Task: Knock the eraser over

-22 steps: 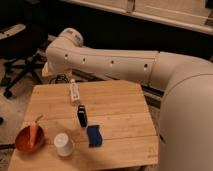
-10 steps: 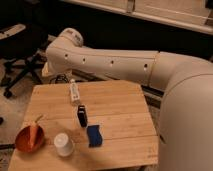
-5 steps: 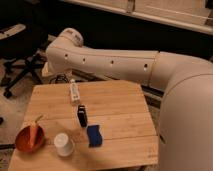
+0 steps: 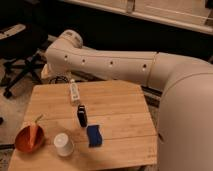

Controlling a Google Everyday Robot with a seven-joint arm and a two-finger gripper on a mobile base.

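Eraser [image 4: 81, 115] upright; arm [image 4: 110, 65] folded, gripper [image 4: 50, 73] behind table [image 4: 125, 132].

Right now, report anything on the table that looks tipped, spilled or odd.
Nothing stands out. The eraser stands upright mid-table, the tube stands upright behind it, and nothing is spilled. The pincer hangs beyond the table's far-left corner.

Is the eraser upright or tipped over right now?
Upright: the eraser stands on end, pale tip up. The hand hangs behind the table, not touching it.
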